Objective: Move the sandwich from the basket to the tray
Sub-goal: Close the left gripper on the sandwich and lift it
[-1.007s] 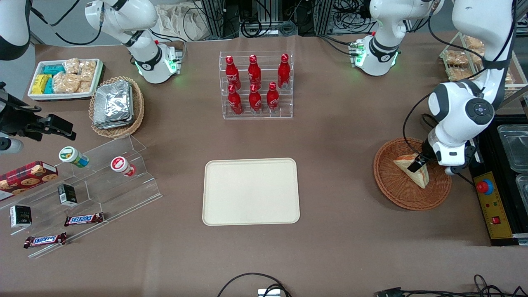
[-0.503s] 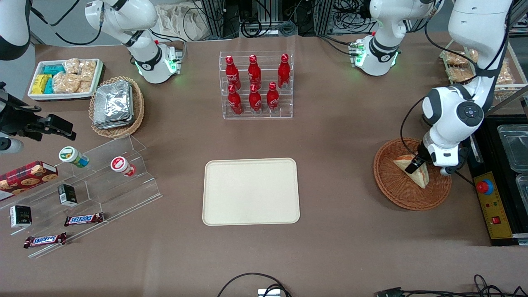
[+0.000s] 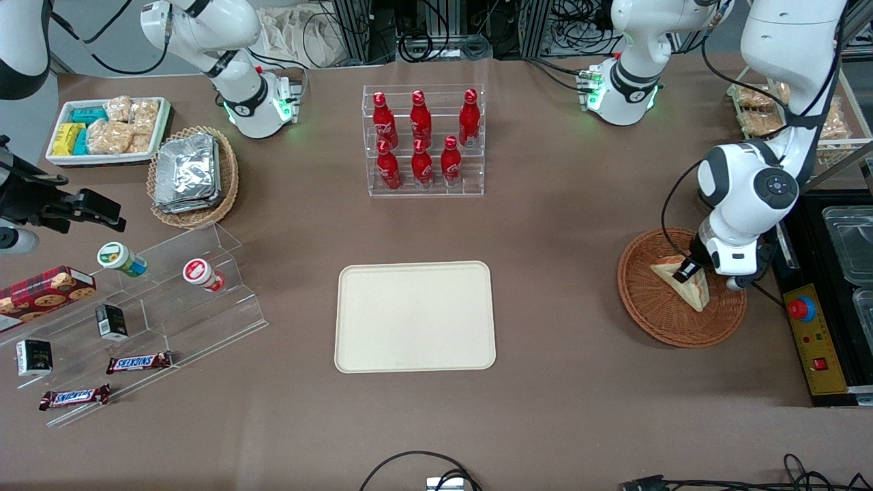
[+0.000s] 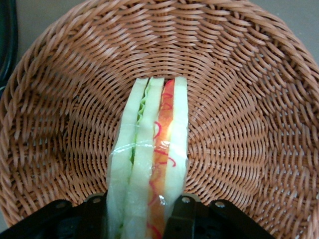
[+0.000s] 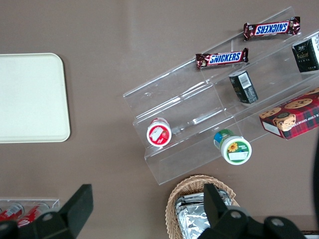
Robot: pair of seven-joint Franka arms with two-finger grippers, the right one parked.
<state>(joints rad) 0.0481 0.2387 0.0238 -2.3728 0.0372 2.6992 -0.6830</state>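
The left arm's gripper (image 3: 684,272) is lowered into the basket (image 3: 655,320), which stands on the brown table (image 3: 580,225) toward the working arm's end. Its two black fingers (image 4: 182,216) sit one on each face of the sandwich (image 3: 690,290) and are closed against it. The sandwich stands on edge in the basket, its cut side showing pale bread, green filling and red-orange filling under clear wrap (image 4: 149,164). From the front, its lower end rests on the wicker.

The tray (image 3: 415,317) lies flat near the middle of the table, well apart from the basket, with nothing on it.

A clear rack of red bottles (image 3: 423,140) stands farther from the front camera than the tray. A tan basket of foil packets (image 3: 191,174) sits toward the parked arm's end.
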